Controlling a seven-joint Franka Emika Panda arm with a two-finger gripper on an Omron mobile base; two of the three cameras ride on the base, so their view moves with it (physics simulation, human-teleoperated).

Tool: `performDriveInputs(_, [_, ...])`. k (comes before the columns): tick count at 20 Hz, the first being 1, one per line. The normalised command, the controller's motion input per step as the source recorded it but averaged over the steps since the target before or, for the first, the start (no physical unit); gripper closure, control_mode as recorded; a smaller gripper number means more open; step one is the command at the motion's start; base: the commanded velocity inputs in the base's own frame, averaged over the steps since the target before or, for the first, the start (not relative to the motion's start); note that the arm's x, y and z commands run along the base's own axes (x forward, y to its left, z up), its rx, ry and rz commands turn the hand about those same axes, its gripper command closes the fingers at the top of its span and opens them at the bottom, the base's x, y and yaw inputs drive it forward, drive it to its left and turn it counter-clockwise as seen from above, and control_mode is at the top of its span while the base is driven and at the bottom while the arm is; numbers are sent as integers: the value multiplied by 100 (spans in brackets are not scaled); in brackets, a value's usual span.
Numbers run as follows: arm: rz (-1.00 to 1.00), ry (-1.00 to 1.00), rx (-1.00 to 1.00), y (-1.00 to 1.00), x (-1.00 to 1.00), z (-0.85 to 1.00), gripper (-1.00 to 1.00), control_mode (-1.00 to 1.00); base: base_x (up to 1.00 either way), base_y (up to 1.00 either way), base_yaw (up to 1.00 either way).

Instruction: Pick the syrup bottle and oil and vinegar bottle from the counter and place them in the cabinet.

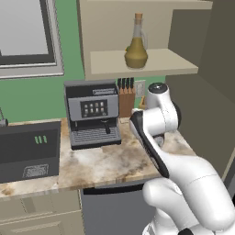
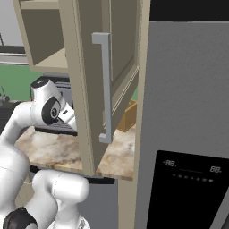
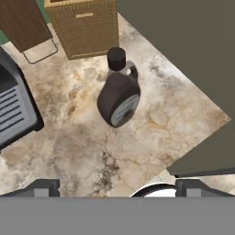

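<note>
Both claw (image 3: 117, 186) fingers wide — empty.

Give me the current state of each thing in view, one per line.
oil and vinegar bottle: upright on the cabinet shelf.
syrup bottle: standing on the counter, not held.
cabinet door: swung open.
tool: open, above the counter, apart from the syrup bottle.
coffee machine: on the counter.
</note>
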Motion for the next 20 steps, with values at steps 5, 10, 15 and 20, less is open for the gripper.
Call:
performDriveInputs(5, [-1,6,-4,-7,23,-35,-100,-100,0,0,0])
performDriveInputs(10, [-3,0,-11,0,5,-32,-100,-100,0,0,0])
performDriveInputs(15, [-6,0,-17,0,0,-24,-100,-100,0,0,0])
performDriveInputs(20, [-6,0,-7,-6,11,-7,-100,-100,0,0,0])
